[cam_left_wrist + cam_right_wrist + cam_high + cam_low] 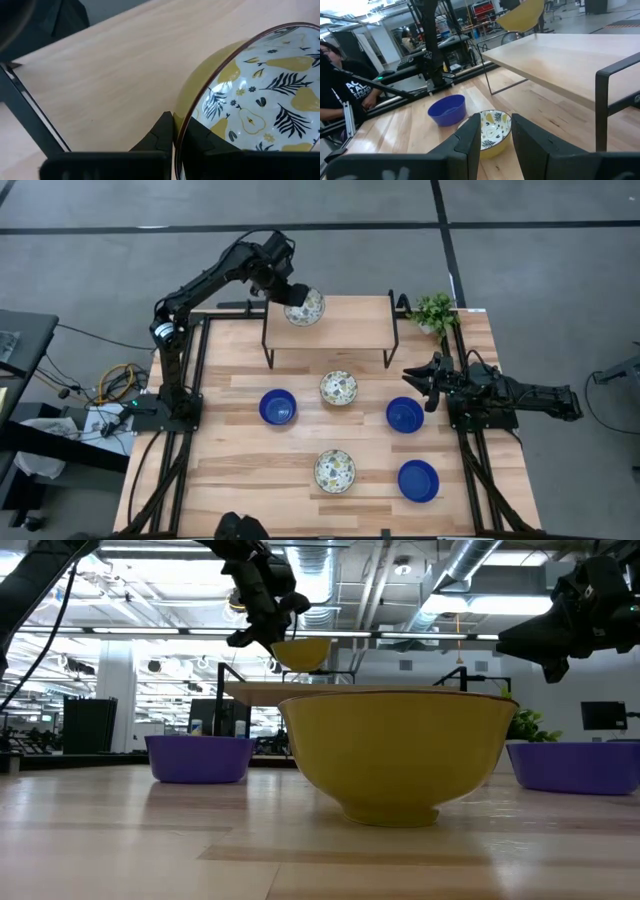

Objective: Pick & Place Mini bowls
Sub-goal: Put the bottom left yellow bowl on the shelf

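- I have the left gripper (296, 293) over the left end of the raised wooden shelf (350, 325) at the back of the table (230, 480), its fingers (162, 135) pinched on the rim of a patterned bowl (305, 307).
- In the low view that held bowl (300, 652) hangs tilted just above the shelf top, not resting on it.
- The left wrist view shows its yellow outside and a white inside printed with pears and dark leaves.
- My right gripper (425, 383) waits at the table's right edge, near the small green plant (434, 310), fingers apart and holding nothing.
- On the table I see a second patterned bowl (339, 388) in front of the shelf and a third (335, 470) nearer the front edge.
- Three blue bowls sit on the table: one left of centre (278, 407), one right of centre (405, 414), one front right (418, 480).
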Available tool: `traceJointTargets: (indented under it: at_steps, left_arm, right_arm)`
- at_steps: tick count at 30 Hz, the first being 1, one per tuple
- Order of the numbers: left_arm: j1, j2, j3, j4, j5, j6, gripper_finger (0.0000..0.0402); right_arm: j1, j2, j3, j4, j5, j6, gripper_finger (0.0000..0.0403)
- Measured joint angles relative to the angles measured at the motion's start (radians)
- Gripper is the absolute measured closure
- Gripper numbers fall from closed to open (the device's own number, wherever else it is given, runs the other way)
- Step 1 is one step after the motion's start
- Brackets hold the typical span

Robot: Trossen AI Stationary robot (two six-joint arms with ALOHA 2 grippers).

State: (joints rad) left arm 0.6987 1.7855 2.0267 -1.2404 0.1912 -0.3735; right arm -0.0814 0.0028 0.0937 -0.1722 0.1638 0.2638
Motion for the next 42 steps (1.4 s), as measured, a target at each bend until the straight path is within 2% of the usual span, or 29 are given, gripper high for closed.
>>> traceJointTargets:
  at_steps: [8, 17, 21, 42]
  left_arm:
    - [0.011, 0.005, -0.071, 0.0, -0.004, -0.002, 0.039]
    - [0.01, 0.005, -0.073, 0.006, 0.0, -0.021, 0.039]
    - [0.01, 0.004, -0.073, -0.009, 0.045, -0.027, 0.039]
    - [0.023, -0.002, -0.126, -0.057, 0.029, -0.024, 0.039]
  right_arm:
    - [0.0, 0.0, 0.0, 0.0, 0.0, 0.0, 0.0305]
    - [0.0, 0.0, 0.0, 0.0, -0.001, 0.0, 0.0305]
    - [0.0, 0.0, 0.0, 0.0, -0.001, 0.0, 0.0305]
    - [0.0, 0.0, 0.0, 0.0, -0.002, 0.0, 0.0305]
